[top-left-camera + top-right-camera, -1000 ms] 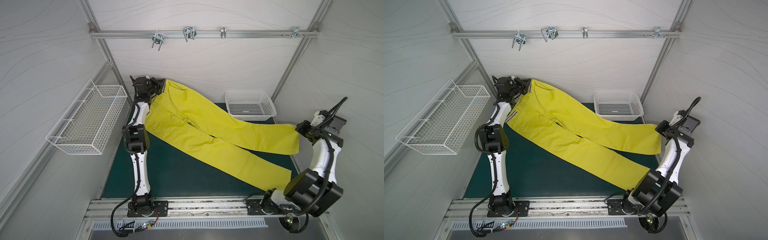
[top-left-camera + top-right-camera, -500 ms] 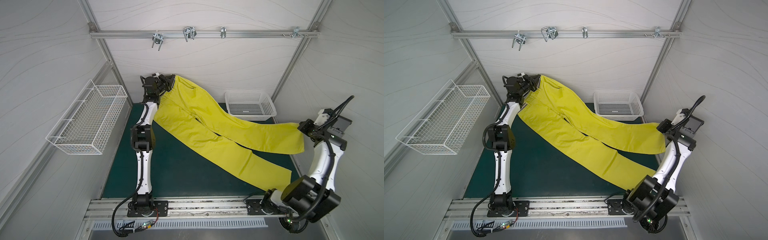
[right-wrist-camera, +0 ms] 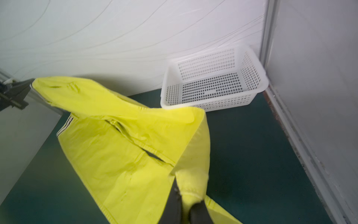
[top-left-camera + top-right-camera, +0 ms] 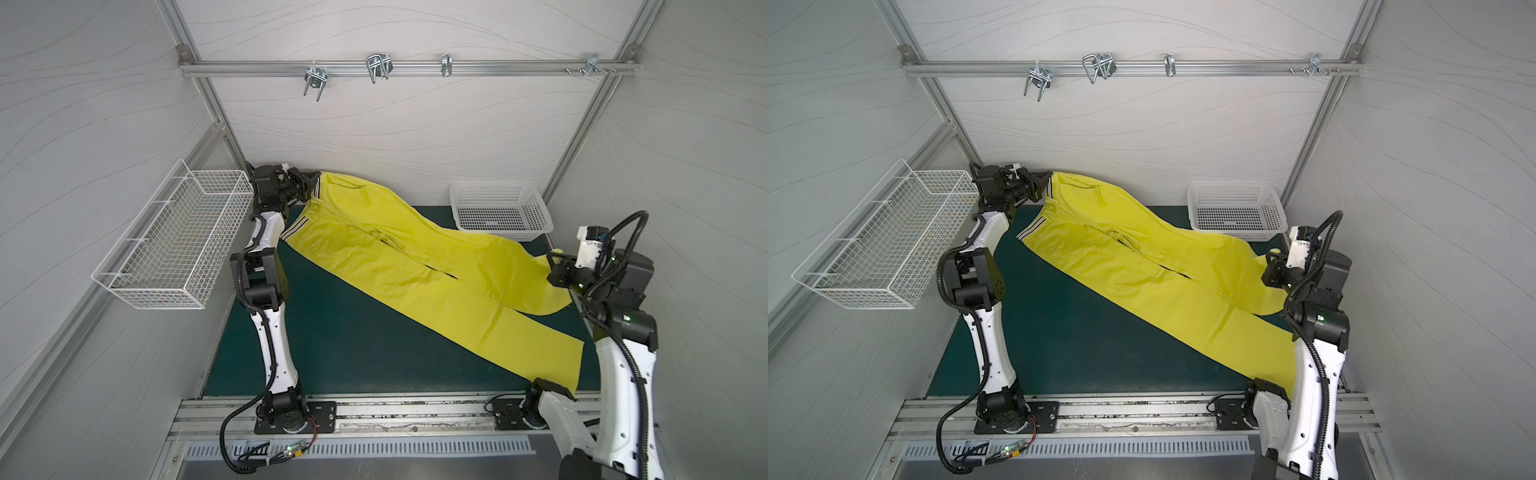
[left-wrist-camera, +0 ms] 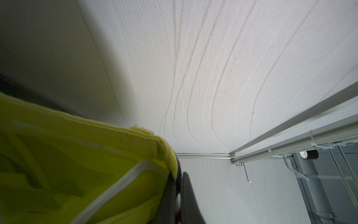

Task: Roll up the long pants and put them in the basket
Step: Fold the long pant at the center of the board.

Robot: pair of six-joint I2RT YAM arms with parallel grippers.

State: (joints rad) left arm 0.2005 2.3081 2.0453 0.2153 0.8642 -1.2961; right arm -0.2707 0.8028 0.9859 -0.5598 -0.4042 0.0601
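left arm [image 4: 276, 345]: stretched far back, jaws clamped | right arm [image 4: 623, 374]: raised, jaws clamped

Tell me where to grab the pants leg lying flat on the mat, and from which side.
Probably its hem, coming in low from the robot's right. That leg of the long pants lies flat on the mat, and the hem's open edge faces that way, so a claw finger could slide under.

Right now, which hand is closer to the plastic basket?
Right. The right hand holds a pants leg beside the plastic basket; the left hand holds the waistband, far across.
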